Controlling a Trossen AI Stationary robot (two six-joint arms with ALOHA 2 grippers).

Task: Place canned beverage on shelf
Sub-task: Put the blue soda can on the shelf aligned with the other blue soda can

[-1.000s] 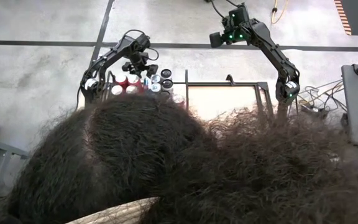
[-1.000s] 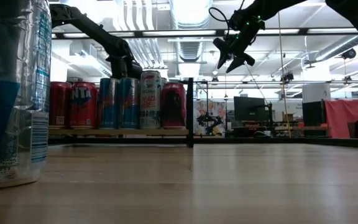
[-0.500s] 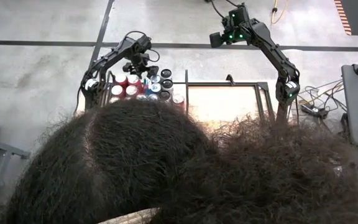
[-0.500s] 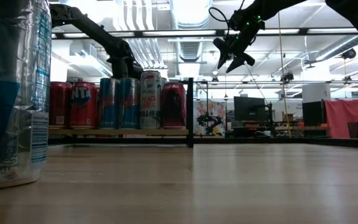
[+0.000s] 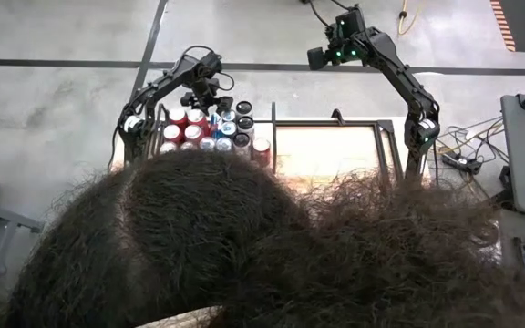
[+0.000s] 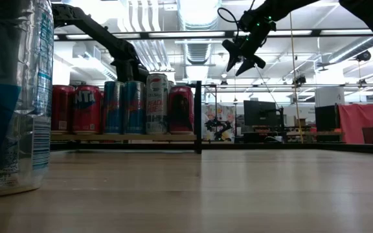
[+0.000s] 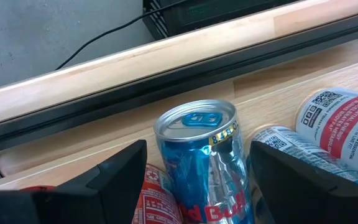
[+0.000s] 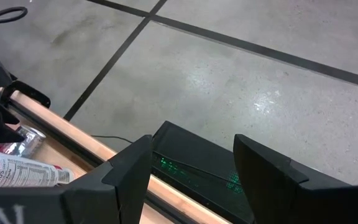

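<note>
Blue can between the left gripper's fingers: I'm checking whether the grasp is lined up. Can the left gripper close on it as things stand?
Probably yes. The left gripper is open with a finger on either side of the blue can, nothing between them, though neighbouring cans crowd close.

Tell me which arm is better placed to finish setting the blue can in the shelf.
Left. The left gripper already straddles the blue can over the shelf, fingers open either side of it. The right gripper hangs high above the table, holding nothing.

blue can (image 7: 202, 163) | tipped over, dented | shelf (image 6: 125, 136) | amid other cans
</note>
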